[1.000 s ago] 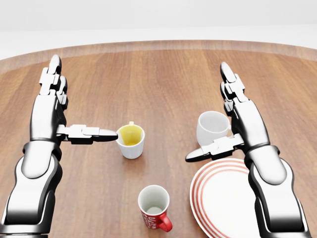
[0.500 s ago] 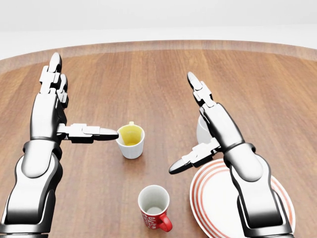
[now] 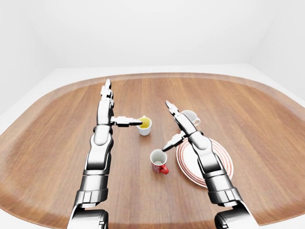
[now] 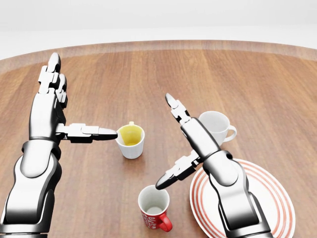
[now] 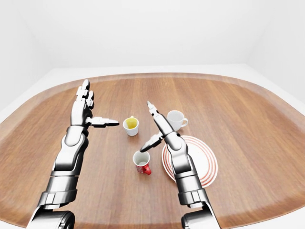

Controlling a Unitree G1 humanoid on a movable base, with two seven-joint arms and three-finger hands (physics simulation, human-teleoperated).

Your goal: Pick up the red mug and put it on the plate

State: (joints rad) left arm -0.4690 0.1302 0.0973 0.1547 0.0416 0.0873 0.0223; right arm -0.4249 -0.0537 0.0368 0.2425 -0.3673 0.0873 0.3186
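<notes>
The red mug (image 4: 154, 208) stands upright near the bottom of the head view, white inside, its handle toward the lower right. Right of it lies the white plate (image 4: 280, 201) with red rings. My right hand (image 4: 168, 144) is open, fingers stretched up the view and thumb tip just above the mug's rim, its forearm crossing the plate's left edge. My left hand (image 4: 79, 99) is open at the left, its thumb pointing at a yellow-lined cup.
A white cup with a yellow inside (image 4: 131, 140) stands in the middle of the wooden table (image 4: 148, 74). A plain white mug (image 4: 217, 126) sits above the plate, just right of my right hand. The table's rounded edge runs across the top.
My right hand has swung left, away from the white mug and over toward the red mug. The left arm, mugs and plate have stayed put.
</notes>
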